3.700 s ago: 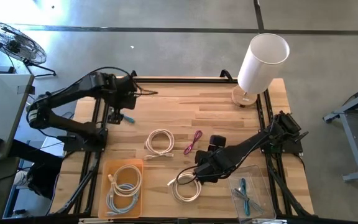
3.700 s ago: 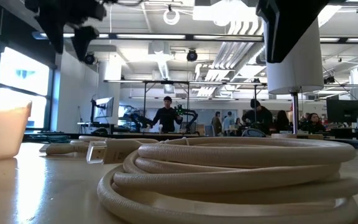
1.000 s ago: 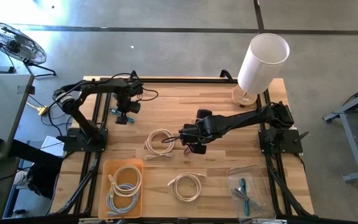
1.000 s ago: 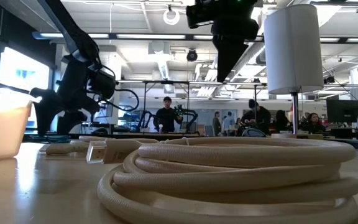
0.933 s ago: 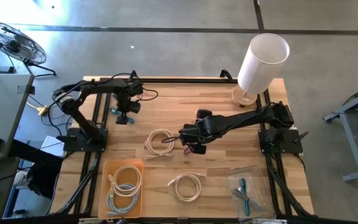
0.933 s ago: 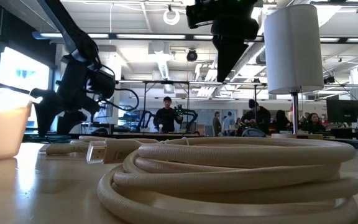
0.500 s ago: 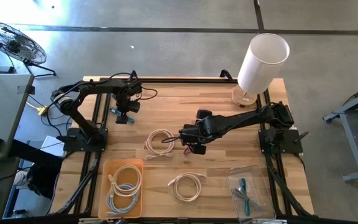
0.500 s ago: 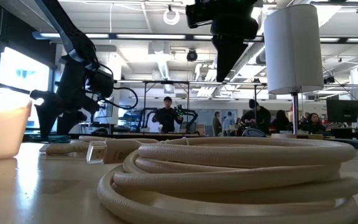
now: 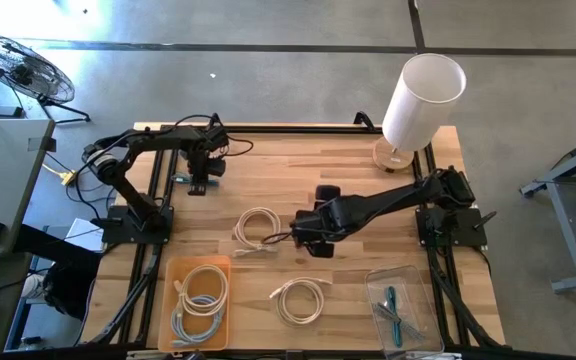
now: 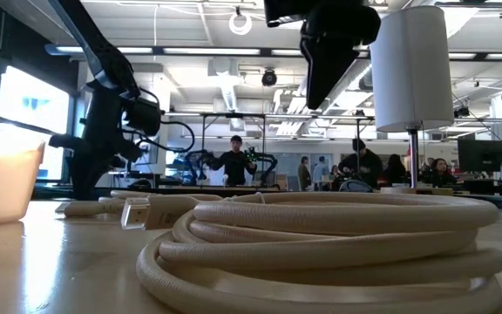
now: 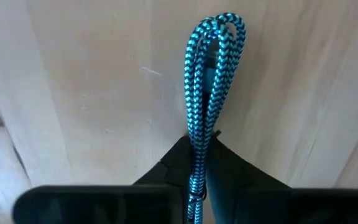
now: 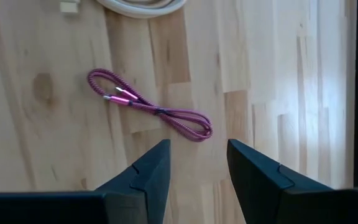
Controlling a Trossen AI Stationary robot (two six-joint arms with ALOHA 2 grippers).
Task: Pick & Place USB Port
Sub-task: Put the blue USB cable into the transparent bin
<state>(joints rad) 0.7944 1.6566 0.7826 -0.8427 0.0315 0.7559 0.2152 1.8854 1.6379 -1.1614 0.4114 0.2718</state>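
A blue braided USB cable (image 11: 213,62), folded into a bundle, lies on the wooden table at the far left. My left gripper (image 9: 197,184) points straight down and is shut on it; it also shows in the low view (image 10: 85,187). My right gripper (image 9: 315,240) hangs open above the middle of the table, and below its fingers (image 12: 197,168) a pink braided cable (image 12: 154,111) lies flat on the wood. In the high view the right arm hides the pink cable. My left gripper pinches several strands of the blue cable bundle (image 11: 197,140) between its two fingers, from above, pointing down. The looped end (image 11: 222,28) sticks out beyond the fingers and rests on the table. The other end is hidden under the gripper.
A white coiled cable (image 9: 258,226) lies left of my right gripper, another (image 9: 301,300) near the front edge. An orange bin (image 9: 173,270) with cables stands at the near left, a clear tray (image 9: 413,275) with blue cables at the near right, a white lamp (image 9: 420,95) at the far right.
My left gripper has shut on the blue cable, which stays on the table. My right gripper has shifted a little toward the table's far edge, still open.
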